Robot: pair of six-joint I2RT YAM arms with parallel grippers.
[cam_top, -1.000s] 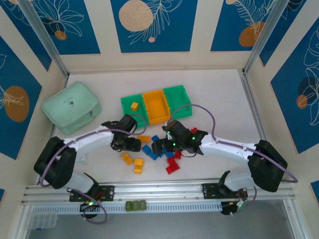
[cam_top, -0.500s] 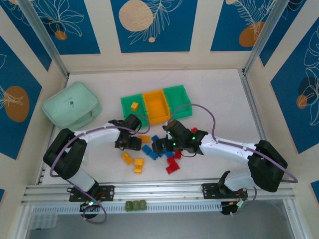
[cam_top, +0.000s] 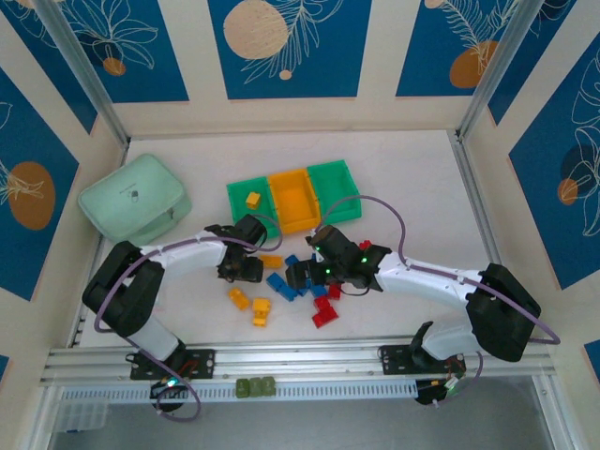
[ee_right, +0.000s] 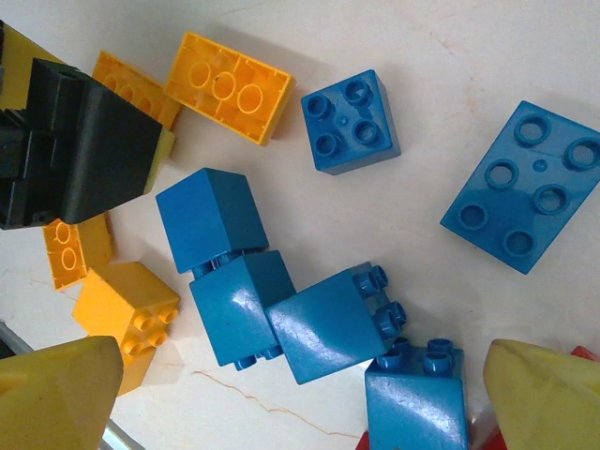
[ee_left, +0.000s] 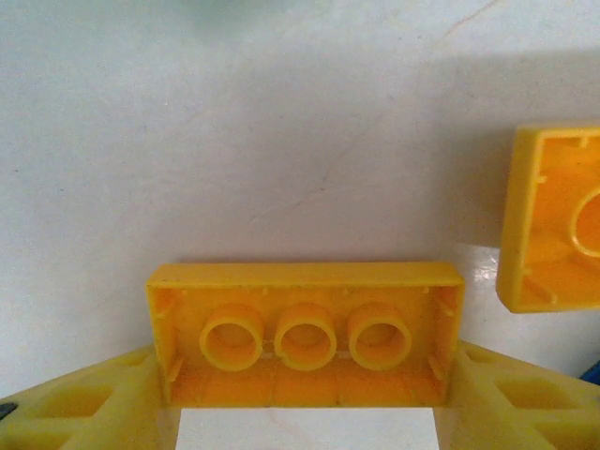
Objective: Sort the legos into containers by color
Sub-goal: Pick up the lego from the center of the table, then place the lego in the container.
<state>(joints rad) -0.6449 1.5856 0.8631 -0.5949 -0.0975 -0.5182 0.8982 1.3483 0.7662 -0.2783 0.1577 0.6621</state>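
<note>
The glossy yellow-orange brick (ee_left: 305, 333) lies studs-down on the scuffed white table (ee_left: 281, 112), three hollow tubes facing me. My left gripper (ee_left: 307, 408) has its yellow plastic fingers (ee_left: 84, 408) against the brick's short ends, but I cannot tell whether they pinch. My right gripper (ee_right: 300, 394) hangs spread wide above shiny blue bricks (ee_right: 239, 272).

No legible text, label, brand or number; pouch (cam_top: 134, 202) mark too small.

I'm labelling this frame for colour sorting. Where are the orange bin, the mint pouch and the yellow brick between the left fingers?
orange bin (cam_top: 293, 202), top view, bare floor inside.
mint pouch (cam_top: 134, 199), top view, middle of its top.
yellow brick (ee_left: 305, 337), left wrist view, middle tube of its underside.
</note>
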